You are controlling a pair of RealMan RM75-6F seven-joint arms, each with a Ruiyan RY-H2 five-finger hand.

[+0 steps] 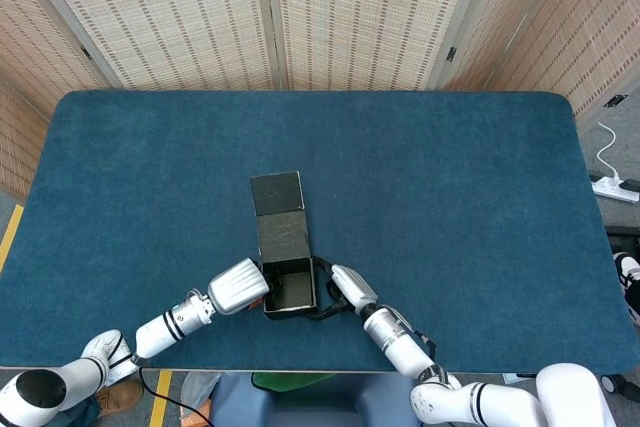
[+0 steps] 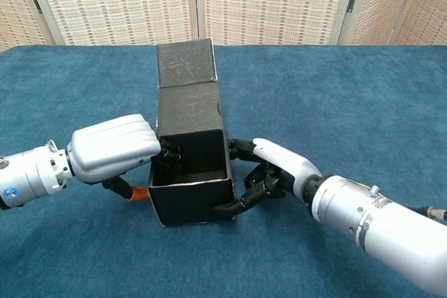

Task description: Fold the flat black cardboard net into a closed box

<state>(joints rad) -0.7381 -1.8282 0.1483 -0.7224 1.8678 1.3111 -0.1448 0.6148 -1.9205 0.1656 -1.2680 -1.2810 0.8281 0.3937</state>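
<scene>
The black cardboard box (image 2: 190, 202) stands half-formed near the table's front edge, its top open. Its lid panel (image 2: 188, 106) and end flap (image 2: 185, 63) stretch away from me, angled slightly left. From above, the box (image 1: 288, 287) shows an open cavity, with the flap (image 1: 277, 193) lying flat beyond it. My left hand (image 2: 115, 148) grips the left wall, fingers hooked inside the box and thumb outside, low down. My right hand (image 2: 276, 169) holds the right wall, its dark fingers wrapped round the front right corner. Both the left hand (image 1: 238, 287) and the right hand (image 1: 345, 287) flank the box in the head view.
The blue cloth-covered table (image 1: 450, 197) stretches wide on all sides of the box. Woven screens (image 1: 340, 17) stand behind the far edge. A white power strip (image 1: 615, 187) lies on the floor at the right, off the table.
</scene>
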